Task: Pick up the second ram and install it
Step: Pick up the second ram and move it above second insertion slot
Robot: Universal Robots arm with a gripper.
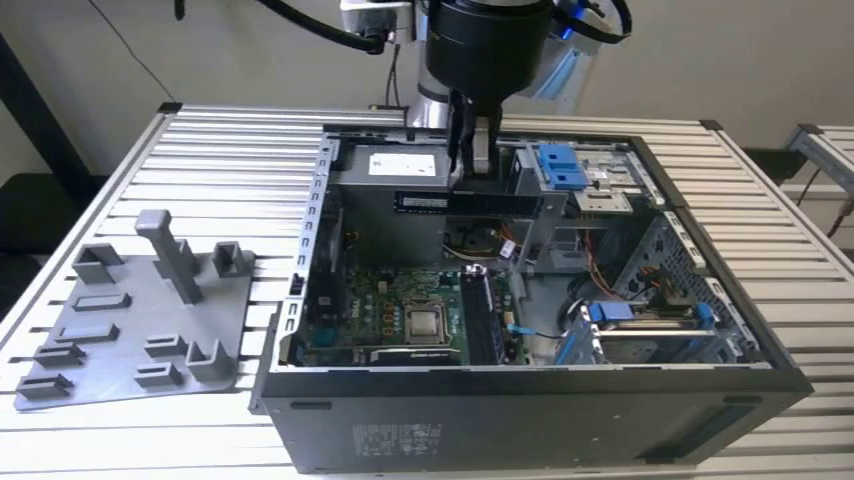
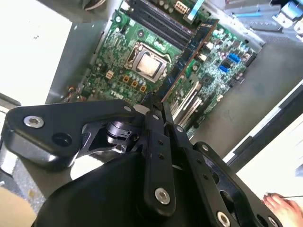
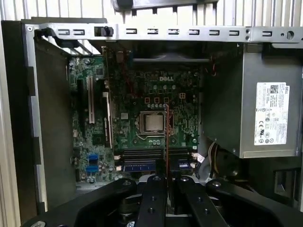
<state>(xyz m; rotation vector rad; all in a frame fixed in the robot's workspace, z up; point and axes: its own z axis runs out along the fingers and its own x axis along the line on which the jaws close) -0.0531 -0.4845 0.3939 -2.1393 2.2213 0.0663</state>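
My gripper [image 1: 474, 172] hangs over the open computer case [image 1: 307, 300], shut on the second ram [image 1: 470, 203]. The ram is a long dark stick, held level above the motherboard [image 1: 387, 310]. In the second wrist view the ram [image 2: 189, 52] juts out from between the fingers [image 2: 152, 124] over the board. In the first wrist view the ram [image 3: 166, 137] shows edge-on, a thin line above the memory slots [image 3: 147, 160]. It crosses those slots and is apart from them. The gripper [image 3: 165, 178] is above the slot area, beside the processor socket [image 3: 154, 122].
A grey fixture plate [image 1: 134, 320] with upright posts lies on the slatted table at the exterior view's left. Inside the case are a power supply [image 1: 394, 165], blue drive brackets [image 1: 561, 165] and cables [image 1: 587, 300]. A person's hand [image 2: 284, 205] rests at the edge of the second wrist view.
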